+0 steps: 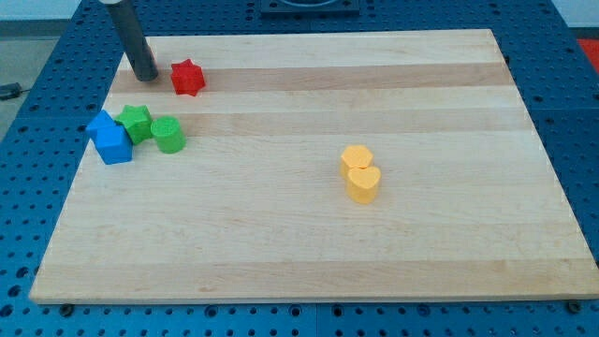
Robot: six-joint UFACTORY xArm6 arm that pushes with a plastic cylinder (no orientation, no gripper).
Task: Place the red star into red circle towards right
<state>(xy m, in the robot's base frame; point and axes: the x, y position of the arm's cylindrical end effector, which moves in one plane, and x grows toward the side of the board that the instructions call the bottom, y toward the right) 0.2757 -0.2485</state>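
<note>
My tip (147,77), a bare rod with no jaws, is sitting upper left, just left of the red star (187,78), lining up for a rightward push.

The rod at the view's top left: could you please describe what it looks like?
It is a straight, smooth, dark grey cylinder with a pale collar where it leaves the view; my tip is its blunt lower end. No cables or markings show on it.

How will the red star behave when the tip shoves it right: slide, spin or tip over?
The red star looks squat and flat-bottomed on the smooth wooden board, so it should slide, not tip or roll. Its points make off-centre contact likely, so it may spin. My tip sits just to its left in the view, apparently not quite touching, well placed for a rightward push.
</note>
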